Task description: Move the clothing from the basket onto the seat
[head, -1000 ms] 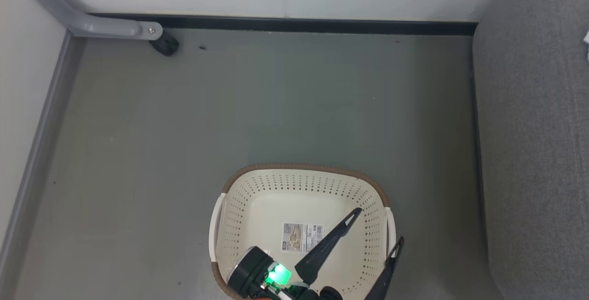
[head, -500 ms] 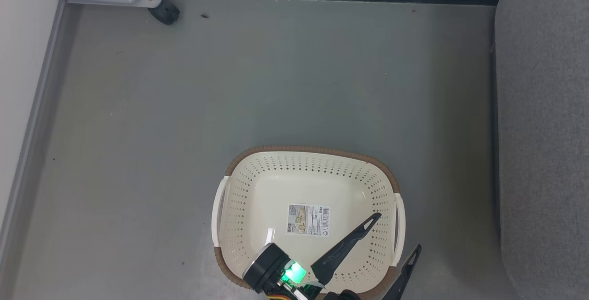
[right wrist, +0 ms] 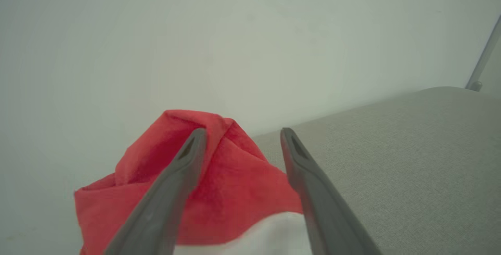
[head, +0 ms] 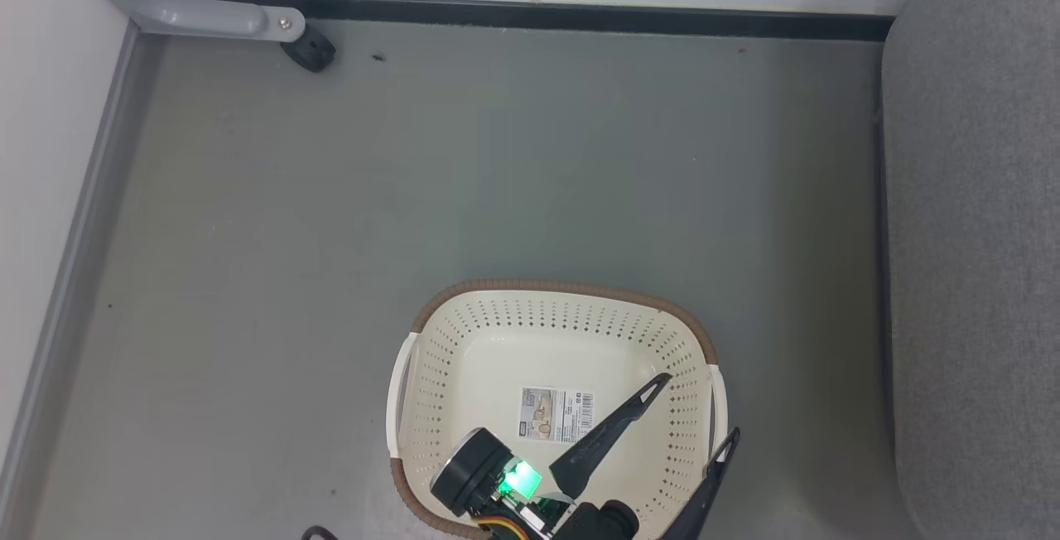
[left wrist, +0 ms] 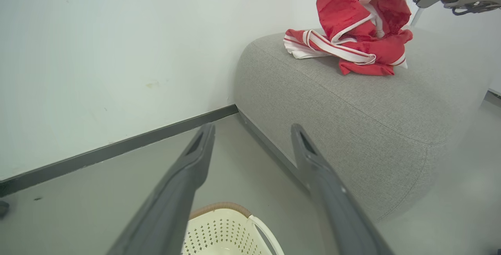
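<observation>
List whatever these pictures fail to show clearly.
1. Basket label, head view: print too small to read.
2. Basket's near rim, head view: covered by the left gripper, cut by the bottom edge.
3. Clothing, right wrist view: lower part cut by the bottom edge; whether it touches the right gripper is unclear.
4. Seat, head view: cut by the right edge.

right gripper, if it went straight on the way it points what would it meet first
Most likely the clothing: red fabric rises right in front of the open right gripper, on the seat. The pale wall lies behind it, though depth is unclear.
</observation>
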Tool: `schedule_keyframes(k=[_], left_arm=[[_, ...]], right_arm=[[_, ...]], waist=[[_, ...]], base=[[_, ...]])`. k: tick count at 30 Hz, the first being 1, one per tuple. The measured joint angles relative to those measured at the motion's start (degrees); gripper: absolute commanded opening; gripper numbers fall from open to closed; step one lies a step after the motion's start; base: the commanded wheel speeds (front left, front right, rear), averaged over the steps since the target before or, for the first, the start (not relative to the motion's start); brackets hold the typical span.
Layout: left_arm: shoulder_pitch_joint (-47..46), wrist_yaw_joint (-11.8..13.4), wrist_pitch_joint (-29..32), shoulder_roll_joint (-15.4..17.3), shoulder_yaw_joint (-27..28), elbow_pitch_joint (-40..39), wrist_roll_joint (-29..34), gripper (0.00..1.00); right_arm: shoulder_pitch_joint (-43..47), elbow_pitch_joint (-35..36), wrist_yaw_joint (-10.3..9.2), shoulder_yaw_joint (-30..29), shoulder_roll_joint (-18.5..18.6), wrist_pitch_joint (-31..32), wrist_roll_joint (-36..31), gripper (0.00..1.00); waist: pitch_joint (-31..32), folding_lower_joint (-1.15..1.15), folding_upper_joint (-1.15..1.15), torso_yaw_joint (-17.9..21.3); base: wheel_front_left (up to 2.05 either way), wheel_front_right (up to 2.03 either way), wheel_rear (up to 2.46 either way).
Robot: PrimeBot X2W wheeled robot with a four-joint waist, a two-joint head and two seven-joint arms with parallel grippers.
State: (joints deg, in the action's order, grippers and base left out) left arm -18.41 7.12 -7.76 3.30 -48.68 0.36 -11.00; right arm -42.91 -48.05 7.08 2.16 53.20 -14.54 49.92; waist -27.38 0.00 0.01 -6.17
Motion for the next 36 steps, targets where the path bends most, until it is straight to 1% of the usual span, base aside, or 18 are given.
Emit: schedule_keyframes(k=[13, 20, 23, 27, 34, 36], left_arm=[[0.38, 0.00, -0.92, -0.03, 2.55, 3.12, -1.27, 1.00], [2.89, 0.00, -0.91, -0.07, 5.10, 4.97, -2.13, 1.00], [4.12, 0.00, -0.89, -0.05, 6.50, 5.42, -2.12, 1.00], [7.10, 0.00, -0.70, -0.10, 9.76, 6.09, -1.96, 1.00], [12.31, 0.00, -0.41, -0.08, 16.03, 5.80, -1.43, 1.00], [13.47, 0.00, -0.41, -0.09, 18.20, 5.58, -1.01, 1.00]], right_arm=[[0.15, -1.64, 0.00, 3.23, -3.55, 0.00, -1.42, 1.00], [2.82, -1.11, 0.00, 4.72, -7.53, 0.01, -3.38, 1.00], [4.41, 0.25, -0.01, 5.42, -9.93, 0.01, -4.22, 1.00], [7.59, 3.50, -0.01, 6.08, -13.04, 0.00, -5.97, 1.00], [14.58, 11.07, -0.02, 7.09, -18.31, 0.01, -7.87, 1.00], [16.24, 13.55, -0.03, 7.59, -19.71, 0.01, -9.31, 1.00]], waist=[[6.07, 0.00, -0.01, 0.69], [10.34, 0.00, 0.00, 1.42], [12.29, -0.01, -0.01, 1.80], [14.92, -0.01, -0.01, 2.39], [19.12, -0.01, -0.01, 3.33], [20.16, -0.01, -0.01, 3.53]], base=[[0.00, 0.00, 0.00], [0.00, 0.00, 0.00], [0.00, 0.00, 0.00], [0.00, 0.00, 0.00], [0.00, 0.00, 0.00], [0.00, 0.00, 0.00]])
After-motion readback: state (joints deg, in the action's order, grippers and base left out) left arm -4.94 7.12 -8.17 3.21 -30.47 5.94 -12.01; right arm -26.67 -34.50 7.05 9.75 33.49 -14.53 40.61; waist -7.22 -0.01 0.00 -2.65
